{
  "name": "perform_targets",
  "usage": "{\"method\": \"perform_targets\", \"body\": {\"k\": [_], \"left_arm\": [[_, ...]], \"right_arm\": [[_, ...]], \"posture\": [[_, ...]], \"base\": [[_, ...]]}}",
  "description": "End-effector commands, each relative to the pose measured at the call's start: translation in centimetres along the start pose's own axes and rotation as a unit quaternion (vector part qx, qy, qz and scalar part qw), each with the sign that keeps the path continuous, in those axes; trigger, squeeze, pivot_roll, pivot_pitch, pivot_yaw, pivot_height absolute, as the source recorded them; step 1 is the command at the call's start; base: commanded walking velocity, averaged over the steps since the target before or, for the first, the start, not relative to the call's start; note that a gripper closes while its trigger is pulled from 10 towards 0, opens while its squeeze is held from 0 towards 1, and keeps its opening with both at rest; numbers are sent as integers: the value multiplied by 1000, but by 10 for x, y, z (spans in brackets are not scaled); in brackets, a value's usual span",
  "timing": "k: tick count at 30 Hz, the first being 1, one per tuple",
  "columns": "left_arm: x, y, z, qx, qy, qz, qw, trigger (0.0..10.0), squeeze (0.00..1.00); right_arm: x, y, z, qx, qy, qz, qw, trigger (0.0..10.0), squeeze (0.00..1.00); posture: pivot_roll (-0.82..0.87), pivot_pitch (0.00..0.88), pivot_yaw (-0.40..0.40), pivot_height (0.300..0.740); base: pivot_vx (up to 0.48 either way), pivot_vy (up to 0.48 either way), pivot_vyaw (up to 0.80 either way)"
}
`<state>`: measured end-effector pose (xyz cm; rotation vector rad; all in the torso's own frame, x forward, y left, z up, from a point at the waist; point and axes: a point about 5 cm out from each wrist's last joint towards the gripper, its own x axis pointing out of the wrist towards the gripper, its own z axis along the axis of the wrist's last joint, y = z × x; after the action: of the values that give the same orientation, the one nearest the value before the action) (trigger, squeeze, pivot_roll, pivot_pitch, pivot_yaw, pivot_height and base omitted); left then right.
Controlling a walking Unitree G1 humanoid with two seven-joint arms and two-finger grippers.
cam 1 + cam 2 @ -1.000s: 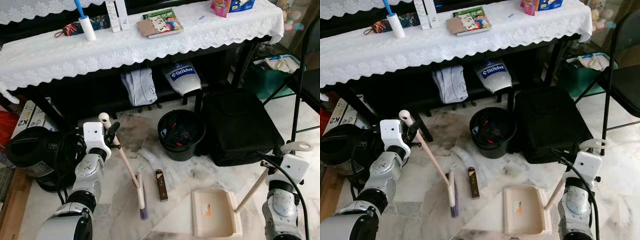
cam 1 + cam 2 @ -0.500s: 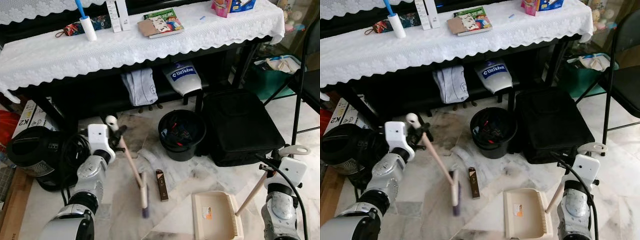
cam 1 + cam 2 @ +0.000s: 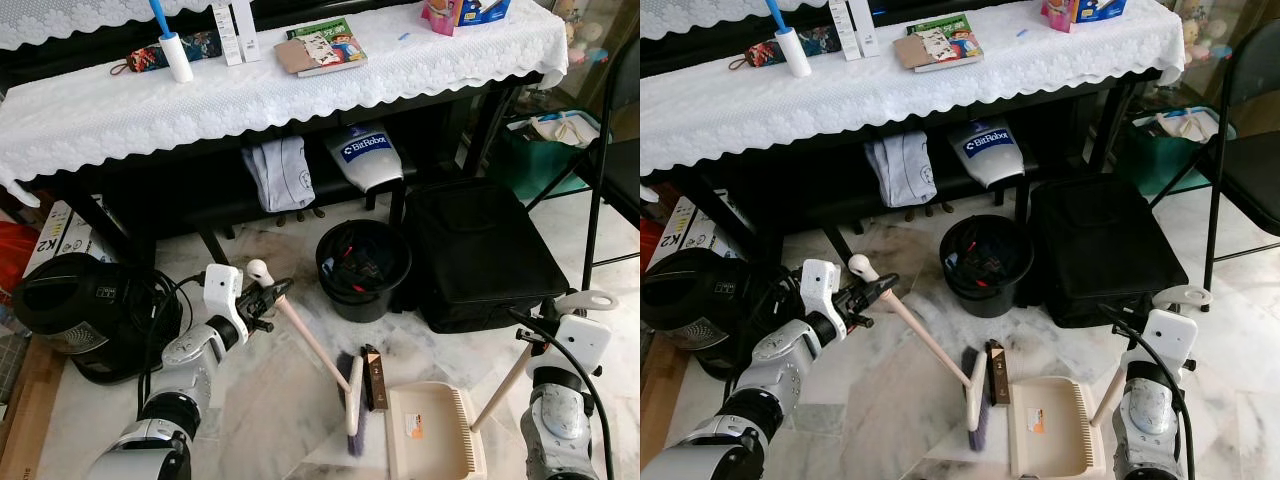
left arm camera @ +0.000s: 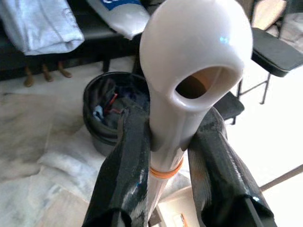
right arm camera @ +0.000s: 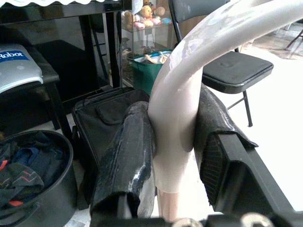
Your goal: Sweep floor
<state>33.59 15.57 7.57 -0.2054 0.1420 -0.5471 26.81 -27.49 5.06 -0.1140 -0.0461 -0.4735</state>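
Worktop [image 3: 300, 95]: we see its lace-edged front rim overhanging the dark space beneath.
Floor [image 3: 270, 400]: open marble lies between us and the bin; the black bag [image 3: 480, 250] and the folding chair [image 3: 615, 170] close off the right side.
Bin [image 3: 362, 268]: stands just beyond the broom head.
Dustpan [image 3: 430, 430]: flat on the floor, its left lip just beside the broom [image 3: 352, 400] bristles.
Left end effector [image 4: 165, 156]: fingers clamped on the broom handle top.
Right end effector [image 5: 173, 142]: fingers clamped on the dustpan handle.
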Motion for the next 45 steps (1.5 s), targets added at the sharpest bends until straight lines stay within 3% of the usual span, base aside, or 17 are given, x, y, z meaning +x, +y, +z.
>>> {"method": "perform_targets", "body": {"k": [1, 6, 13, 21, 36, 45], "left_arm": [[-6, 1, -9, -20, 21, -14, 999, 10000, 0], [-7, 0, -2, -12, 20, -38, 999, 10000, 0], [-6, 10, 11, 34, -16, 40, 999, 10000, 0], [-7, 19, 19, 49, -54, 116, 991, 10000, 0], [-5, 15, 18, 55, -63, 129, 988, 10000, 0], [-4, 16, 20, 56, -67, 131, 988, 10000, 0]], "right_arm": [[-3, 4, -6, -1, 17, 9, 1000, 10000, 0], [-3, 4, -6, -3, 19, 6, 1000, 10000, 0], [1, 3, 3, -5, -7, -10, 1000, 10000, 0], [8, -8, 14, -20, -37, -27, 999, 10000, 0], [12, -11, 20, -24, -48, -30, 998, 10000, 0], [12, -10, 20, -23, -44, -27, 998, 10000, 0]], "posture": [[-119, 121, 93, 740], [-121, 112, 91, 740], [-129, 97, 90, 740], [-136, 92, 87, 740], [-140, 97, 83, 740], [-139, 97, 83, 740]], "base": [[0, 0, 0], [0, 0, 0], [0, 0, 0], [0, 0, 0], [0, 0, 0], [280, 0, 0]]}}
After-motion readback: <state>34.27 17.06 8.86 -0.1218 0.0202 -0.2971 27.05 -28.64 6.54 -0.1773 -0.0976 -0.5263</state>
